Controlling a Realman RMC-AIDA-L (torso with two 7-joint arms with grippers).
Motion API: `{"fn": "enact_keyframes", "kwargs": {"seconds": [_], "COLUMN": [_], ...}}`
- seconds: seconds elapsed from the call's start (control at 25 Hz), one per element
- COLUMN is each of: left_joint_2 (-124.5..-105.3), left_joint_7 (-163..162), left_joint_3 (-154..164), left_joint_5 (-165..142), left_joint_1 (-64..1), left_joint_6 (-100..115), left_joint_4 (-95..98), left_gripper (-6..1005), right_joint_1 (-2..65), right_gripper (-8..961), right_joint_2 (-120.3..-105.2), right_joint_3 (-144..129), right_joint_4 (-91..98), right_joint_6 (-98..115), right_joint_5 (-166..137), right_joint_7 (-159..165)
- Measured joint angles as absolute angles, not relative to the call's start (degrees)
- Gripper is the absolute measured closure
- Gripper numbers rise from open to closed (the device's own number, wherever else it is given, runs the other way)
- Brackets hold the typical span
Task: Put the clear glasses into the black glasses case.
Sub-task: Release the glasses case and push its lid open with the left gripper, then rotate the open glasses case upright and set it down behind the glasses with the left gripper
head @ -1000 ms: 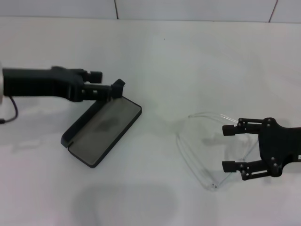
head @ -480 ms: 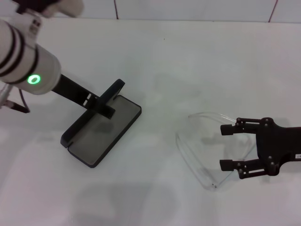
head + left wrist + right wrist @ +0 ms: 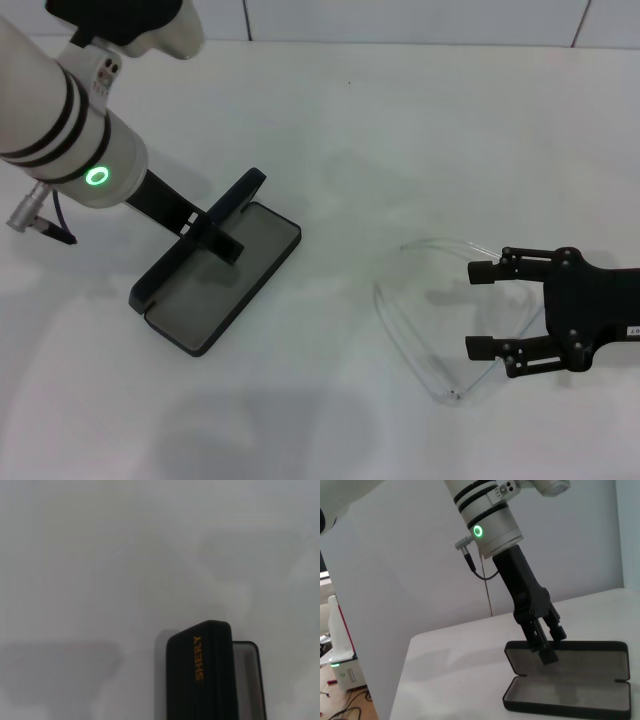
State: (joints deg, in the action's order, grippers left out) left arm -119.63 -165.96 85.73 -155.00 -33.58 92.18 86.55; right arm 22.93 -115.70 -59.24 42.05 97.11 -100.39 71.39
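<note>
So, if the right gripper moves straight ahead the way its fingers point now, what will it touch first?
Probably the clear plastic glasses. In the head view the open right gripper points toward the robot's left, fingertips at the frame's side arms. Height is unclear; it may pass above. Farther on lies the open black hard-shell glasses case.

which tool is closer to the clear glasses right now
Right. The right tool sits open at the clear glasses, fingers straddling the frame end. The left tool is across the table, at the black glasses case lid.
</note>
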Motion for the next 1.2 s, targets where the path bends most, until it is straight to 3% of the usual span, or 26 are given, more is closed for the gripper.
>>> {"fn": "enact_keyframes", "kwargs": {"seconds": [0.68,1.2], "left_joint_2": [-119.61,-119.61], "left_joint_7": [-164.3,-161.9], "left_joint_3": [86.0,86.6], "left_joint_5": [-157.9,-157.4], "left_joint_1": [-33.5,-33.5], "left_joint_6": [88.9,88.1], "left_joint_4": [83.3,83.3], "left_gripper": [158,680], "right_joint_1": [23.0,22.7], "right_gripper": [112,111], "right_joint_2": [-115.75,-115.75], "right_joint_3": [-59.2,-59.2], "right_joint_4": [41.5,41.5], "right_joint_6": [97.0,97.0], "right_joint_5": [-100.2,-100.2], "right_joint_7": [70.8,70.8]}}
